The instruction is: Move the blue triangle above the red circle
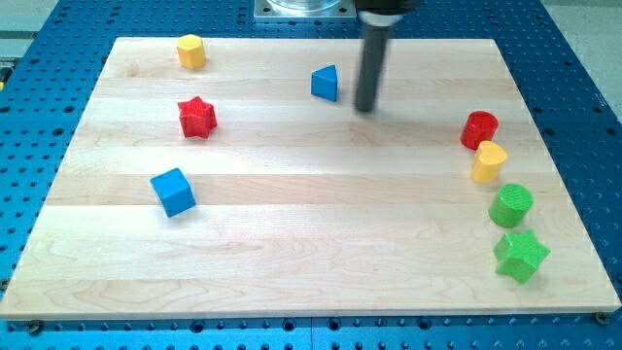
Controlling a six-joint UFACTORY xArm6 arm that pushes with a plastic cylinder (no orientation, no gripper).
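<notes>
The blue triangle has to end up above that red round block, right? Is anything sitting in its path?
Nothing visible blocks it. The board between the blue triangle and the spot above the red circle is bare wood. Only my tip is there, just to the triangle's right, on the side it must travel toward.

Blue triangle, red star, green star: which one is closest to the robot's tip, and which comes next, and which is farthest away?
Measured from my tip:
1. Blue triangle: nearest, just to the tip's left in the view, near the top.
2. Red star: next, well off toward the view's left.
3. Green star: farthest, down in the view's bottom right corner.
</notes>
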